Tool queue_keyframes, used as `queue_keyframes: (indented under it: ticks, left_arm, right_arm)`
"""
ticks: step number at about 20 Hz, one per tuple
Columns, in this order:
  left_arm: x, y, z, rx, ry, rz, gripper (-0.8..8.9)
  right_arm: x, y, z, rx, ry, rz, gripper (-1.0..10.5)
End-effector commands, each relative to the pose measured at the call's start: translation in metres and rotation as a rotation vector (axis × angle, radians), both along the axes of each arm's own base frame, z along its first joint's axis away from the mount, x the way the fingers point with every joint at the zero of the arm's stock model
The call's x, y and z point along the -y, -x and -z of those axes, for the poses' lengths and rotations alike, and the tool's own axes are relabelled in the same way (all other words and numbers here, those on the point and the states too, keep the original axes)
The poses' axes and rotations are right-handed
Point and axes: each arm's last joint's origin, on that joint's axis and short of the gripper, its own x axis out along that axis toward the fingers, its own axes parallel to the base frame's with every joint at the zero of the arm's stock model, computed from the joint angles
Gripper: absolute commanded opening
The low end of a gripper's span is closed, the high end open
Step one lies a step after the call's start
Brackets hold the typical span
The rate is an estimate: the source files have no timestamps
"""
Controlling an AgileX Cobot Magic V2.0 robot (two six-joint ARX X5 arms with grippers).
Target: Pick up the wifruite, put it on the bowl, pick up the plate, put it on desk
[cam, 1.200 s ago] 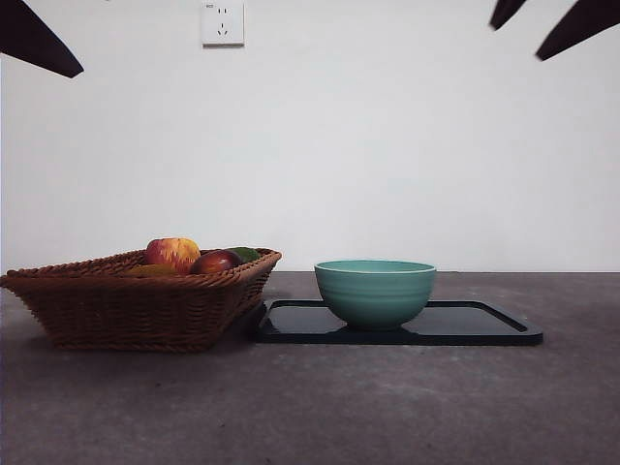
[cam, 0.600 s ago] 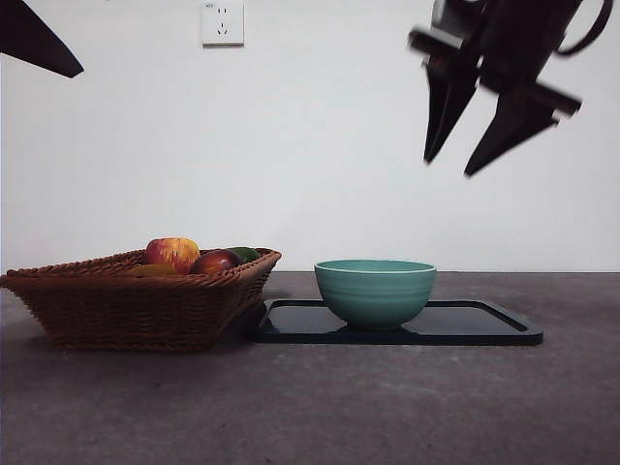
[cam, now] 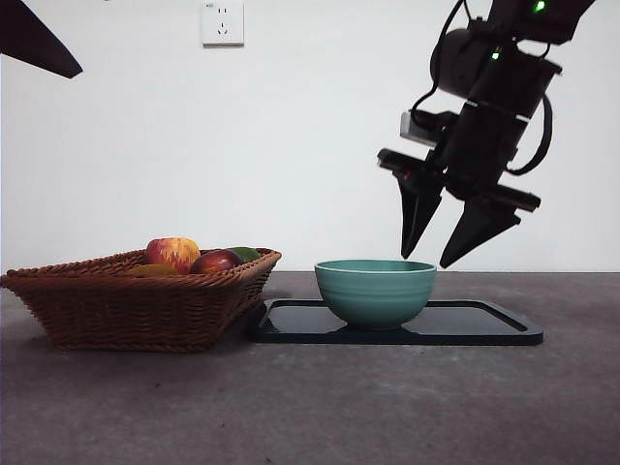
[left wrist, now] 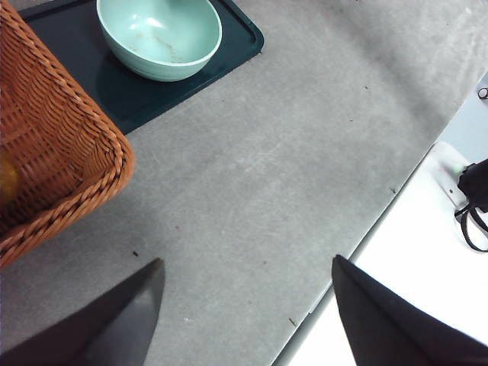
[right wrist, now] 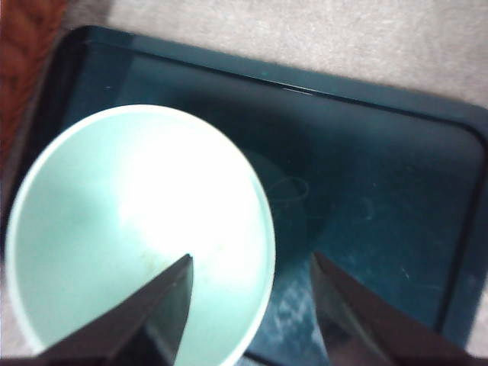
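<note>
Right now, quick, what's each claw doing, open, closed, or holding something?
Left claw: open, holding nothing, above the desk.
Right claw: open, holding nothing, just above the bowl rim.

Bare lab: white wall (cam: 291, 145), socket (cam: 222, 22)

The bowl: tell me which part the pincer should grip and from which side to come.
Grip the bowl by its thin rim, coming from above. It stands upright and open on the dark tray, its wall too wide and rounded to span. The right pincer is open above the rim, which runs between its jaws in the right wrist view; one jaw could go inside, one outside.
</note>
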Motion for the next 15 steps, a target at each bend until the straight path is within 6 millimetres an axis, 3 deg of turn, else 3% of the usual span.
queue_keyframes:
  ticks: [1, 4, 9, 12, 15]
  left_arm:
    - [0.001, -0.001, -0.002, 0.009, 0.004, 0.015, 3.43]
    - [0.001, -0.001, -0.002, 0.009, 0.004, 0.015, 3.43]
    - [0.001, -0.001, -0.002, 0.009, 0.004, 0.015, 3.43]
    - [0.001, -0.001, -0.002, 0.009, 0.004, 0.015, 3.43]
    - [0.001, -0.001, -0.002, 0.009, 0.003, 0.015, 3.43]
  right_arm:
    - [-0.005, -0.008, 0.008, 0.002, 0.006, -0.017, 2.4]
    - [-0.007, -0.012, 0.018, -0.014, 0.012, -0.017, 2.4]
    - [-0.008, -0.014, 0.019, 0.014, 0.009, -0.021, 0.1]
    - [-0.008, -0.014, 0.018, 0.016, 0.008, -0.021, 0.1]
    - [-0.007, -0.011, 0.005, 0.049, -0.003, -0.021, 0.1]
